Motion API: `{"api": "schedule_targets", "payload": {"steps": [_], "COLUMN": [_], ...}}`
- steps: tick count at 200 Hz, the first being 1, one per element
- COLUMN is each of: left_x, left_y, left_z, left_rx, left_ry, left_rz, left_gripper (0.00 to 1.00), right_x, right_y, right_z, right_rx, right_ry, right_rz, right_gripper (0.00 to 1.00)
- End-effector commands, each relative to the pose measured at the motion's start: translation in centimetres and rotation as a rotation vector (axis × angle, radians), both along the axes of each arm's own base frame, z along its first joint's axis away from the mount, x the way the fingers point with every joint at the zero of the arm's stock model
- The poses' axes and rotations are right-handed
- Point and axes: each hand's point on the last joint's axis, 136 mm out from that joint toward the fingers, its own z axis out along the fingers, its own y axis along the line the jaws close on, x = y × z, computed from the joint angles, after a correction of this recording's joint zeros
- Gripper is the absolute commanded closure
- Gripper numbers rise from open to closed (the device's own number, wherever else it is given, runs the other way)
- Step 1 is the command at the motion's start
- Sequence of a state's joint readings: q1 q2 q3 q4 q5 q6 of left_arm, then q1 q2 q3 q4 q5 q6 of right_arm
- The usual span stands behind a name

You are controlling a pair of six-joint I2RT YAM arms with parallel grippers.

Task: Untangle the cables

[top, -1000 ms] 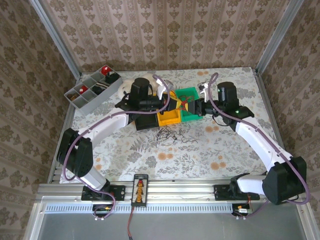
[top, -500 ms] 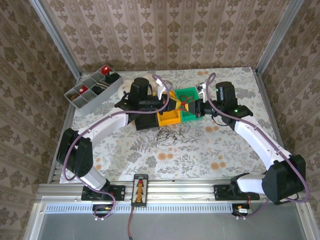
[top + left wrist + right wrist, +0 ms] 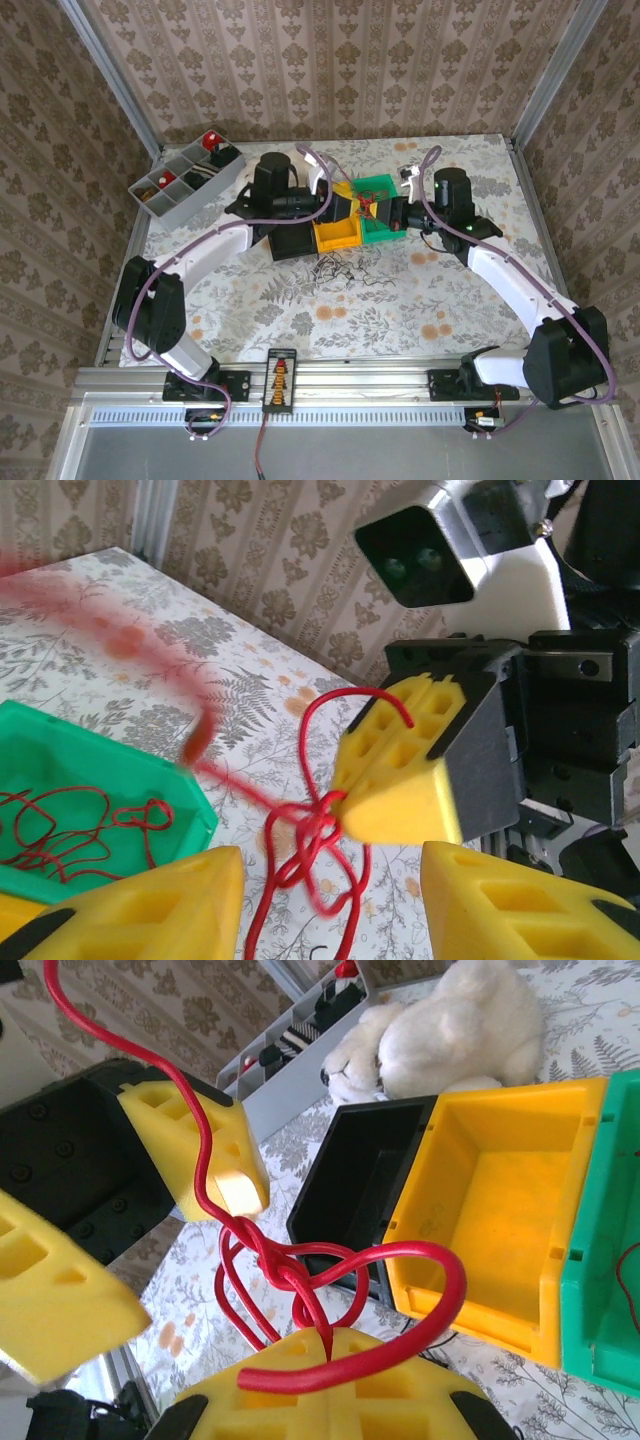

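Both grippers meet just above the yellow bin, at its edge shared with the green bin.

Change: the left gripper, shut a moment ago, has let go. Its pads now stand well apart with nothing pinched. Its wrist has also drawn slightly away from the yellow bin in the top view.

Right gripper: closed tight on the red wire, pinching it right beside a knot. One loop bulges out toward the yellow bin. A long tail rises past one of the left gripper's fingers (touching or just in front, cannot tell).

The knot is not undone; the strand hangs from the right gripper alone, over the edge shared by the yellow and green bins.

Other cables: a few red strands lie inside the green bin. Dark loose wires sit on the table just in front of the yellow bin.

Judgement: the release looks like a re-grip, not a finish. The left gripper likely needs a fresh hold on a loop nearer the knot, to pull against the right. Risk: tugging the wrong strand tightens the knot.
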State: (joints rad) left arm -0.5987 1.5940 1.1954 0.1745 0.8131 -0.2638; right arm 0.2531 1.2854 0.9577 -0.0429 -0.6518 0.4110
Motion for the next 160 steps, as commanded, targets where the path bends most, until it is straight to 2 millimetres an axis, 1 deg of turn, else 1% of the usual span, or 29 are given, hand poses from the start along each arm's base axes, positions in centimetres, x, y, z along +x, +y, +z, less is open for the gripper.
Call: {"api": "schedule_targets", "payload": {"steps": [1,37,75,107,122,137,160], "left_x": [-0.4,0.1,0.1,-0.1,-0.2,-0.3,-0.2], "left_y": [0.3,0.1,-0.4,-1.2,-1.7,-2.0,-2.0], "left_z": [1.3,0.7,1.0,0.6,0.3,0.1,0.0], "left_rx": [-0.038,-0.030,-0.042,-0.039,-0.033,-0.029,-0.026], "left_ry": [-0.019,-0.013,-0.020,-0.011,-0.002,-0.001,-0.001], "left_rz": [-0.014,-0.004,-0.022,-0.046,-0.057,-0.066,-0.056], "left_gripper": [0.52,0.52,0.53,0.63,0.64,0.68,0.86], "right_x": [0.0,-0.3,-0.6,-0.7,-0.8,-0.8,-0.9], "right_y": [0.2,0.3,0.4,0.5,0.5,0.5,0.4], "right_z": [2.2,2.5,2.3,2.4,2.4,2.4,2.3], "right_rx": [0.078,0.087,0.089,0.089,0.086,0.083,0.076], "right_ry": [-0.038,-0.040,-0.032,-0.036,-0.036,-0.037,-0.040], "right_rz": [0.013,0.029,0.045,0.050,0.052,0.052,0.053], "right_gripper": [1.00,1.00,1.00,1.00,1.00,1.00,1.00]}}
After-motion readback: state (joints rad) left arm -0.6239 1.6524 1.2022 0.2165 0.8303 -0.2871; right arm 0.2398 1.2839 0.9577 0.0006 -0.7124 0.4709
